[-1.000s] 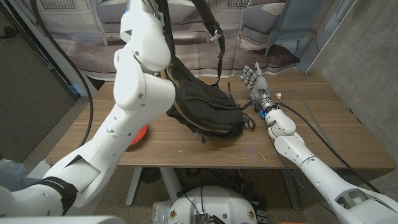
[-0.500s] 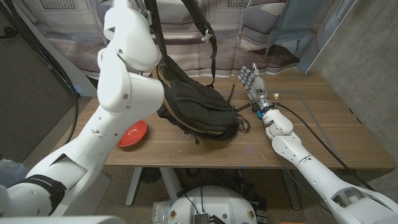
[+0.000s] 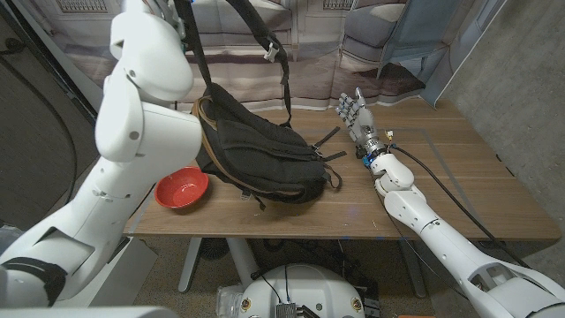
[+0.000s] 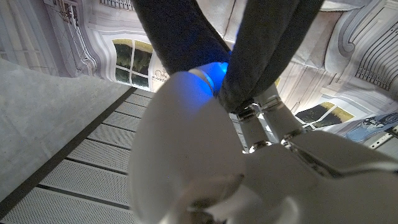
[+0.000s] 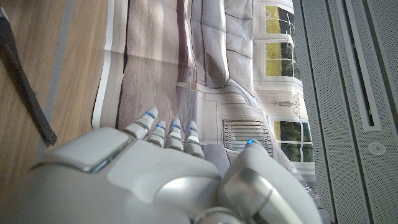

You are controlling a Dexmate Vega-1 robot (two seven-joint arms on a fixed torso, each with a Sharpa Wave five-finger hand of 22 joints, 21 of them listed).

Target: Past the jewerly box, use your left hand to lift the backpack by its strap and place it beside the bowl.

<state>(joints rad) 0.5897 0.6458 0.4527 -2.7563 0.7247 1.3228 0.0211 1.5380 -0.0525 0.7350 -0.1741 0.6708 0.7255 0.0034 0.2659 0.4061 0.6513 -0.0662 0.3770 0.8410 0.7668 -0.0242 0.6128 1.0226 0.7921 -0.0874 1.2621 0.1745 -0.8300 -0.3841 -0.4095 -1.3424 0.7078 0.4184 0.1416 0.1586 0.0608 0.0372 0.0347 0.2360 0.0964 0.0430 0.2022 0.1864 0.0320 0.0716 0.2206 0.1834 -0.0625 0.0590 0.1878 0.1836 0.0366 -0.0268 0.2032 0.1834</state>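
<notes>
Over the last second the left hand, fingers hooked through the strap, has swung the backpack leftward until its base rests on the table just beside the bowl, while the right hand stands spread and empty

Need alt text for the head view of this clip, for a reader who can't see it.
The robot's left arm holds a black backpack up by its strap, the bag's base on the wooden table next to a red bowl. The right hand stands open to the bag's right, fingers up, holding nothing.
</notes>
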